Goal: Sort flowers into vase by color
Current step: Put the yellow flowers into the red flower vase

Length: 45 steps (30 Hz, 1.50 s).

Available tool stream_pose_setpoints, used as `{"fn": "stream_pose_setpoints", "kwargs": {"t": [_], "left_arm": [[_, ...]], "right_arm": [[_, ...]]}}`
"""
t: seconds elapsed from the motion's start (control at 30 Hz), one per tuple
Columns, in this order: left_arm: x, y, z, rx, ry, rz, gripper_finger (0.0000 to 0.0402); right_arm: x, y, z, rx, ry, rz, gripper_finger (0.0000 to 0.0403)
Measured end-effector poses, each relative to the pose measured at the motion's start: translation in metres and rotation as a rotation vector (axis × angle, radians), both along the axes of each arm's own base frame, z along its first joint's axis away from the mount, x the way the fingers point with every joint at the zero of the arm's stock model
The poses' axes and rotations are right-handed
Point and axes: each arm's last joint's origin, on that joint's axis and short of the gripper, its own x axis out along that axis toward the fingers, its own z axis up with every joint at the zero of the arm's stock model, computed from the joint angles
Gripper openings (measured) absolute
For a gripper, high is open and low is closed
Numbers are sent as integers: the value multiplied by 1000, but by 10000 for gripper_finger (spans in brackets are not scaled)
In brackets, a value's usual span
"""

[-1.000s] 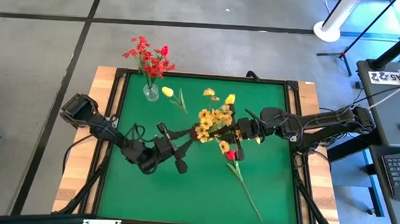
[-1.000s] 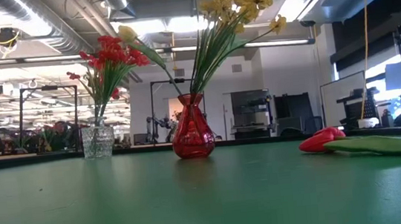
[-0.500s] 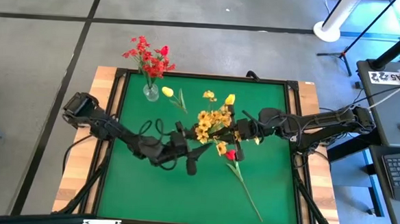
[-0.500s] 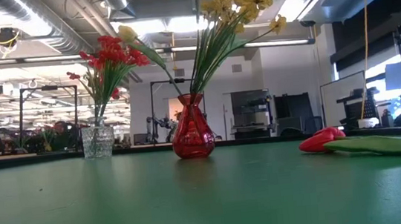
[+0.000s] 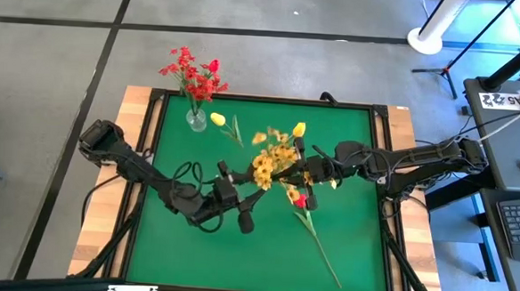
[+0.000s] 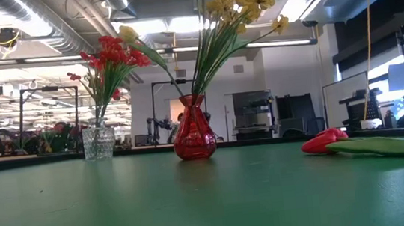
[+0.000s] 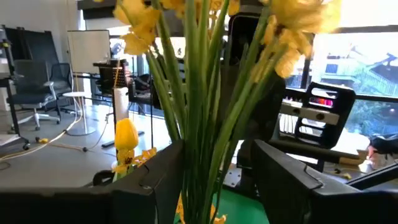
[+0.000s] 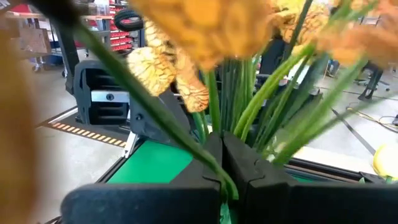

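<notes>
A red vase (image 6: 193, 137) holds a bunch of yellow flowers (image 5: 275, 158), among them a yellow tulip (image 5: 298, 128). A clear glass vase (image 6: 98, 143) with red flowers (image 5: 192, 74) stands at the far left corner. One red tulip (image 5: 300, 201) lies flat on the mat, and a second yellow tulip (image 5: 217, 119) leans out of the red vase toward the clear vase. My left gripper (image 7: 214, 163) is open, with the bunch's green stems (image 7: 205, 118) between its fingers; whether they touch I cannot tell. My right gripper (image 8: 231, 163) is at the bunch's right side, shut on a stem. My right gripper pinches one thin green stem (image 8: 227, 182) of the yellow bunch between its two shut fingers (image 8: 211, 163). It comes level from the table's right. The stem slants up and away from the fingers, and its lower end is hidden below them.
The red tulip's long stem (image 5: 324, 254) runs toward the near right corner. The green mat (image 5: 192, 258) has a raised dark frame all round. The two arms face each other across the red vase. Room shows on the near left of the mat.
My left gripper has moved toward the table's right, up to the yellow bunch, so that the stems now stand between its fingers. The bunch's top blossoms have shifted a little toward the near left. My right gripper has kept its place.
</notes>
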Motion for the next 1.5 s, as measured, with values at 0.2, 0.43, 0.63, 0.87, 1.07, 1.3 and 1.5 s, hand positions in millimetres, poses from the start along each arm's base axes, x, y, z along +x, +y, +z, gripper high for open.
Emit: {"fn": "stream_pose_setpoints", "kwargs": {"t": [0.2,0.43,0.63,0.87,1.07,1.3,1.5], "left_arm": [[2,5,-2,-14,4,16,179],[7,13,-6,-28,20,31,136],[6,11,-6,-26,24,38,16],[1,6,-6,-18,44,114,5],[-7,-4,-3,11,73,187,2],[-17,-13,4,50,97,246,1],[-30,-21,23,99,46,190,1]], "right_arm": [[0,0,0,0,0,0,0],[0,0,0,0,0,-2,0],[0,0,0,0,0,-1,0],[-2,0,2,1,-7,7,38],[-17,-2,15,-2,-32,6,167],[-50,-9,29,-9,7,-49,316],[-85,-18,40,-21,49,-170,346]]}}
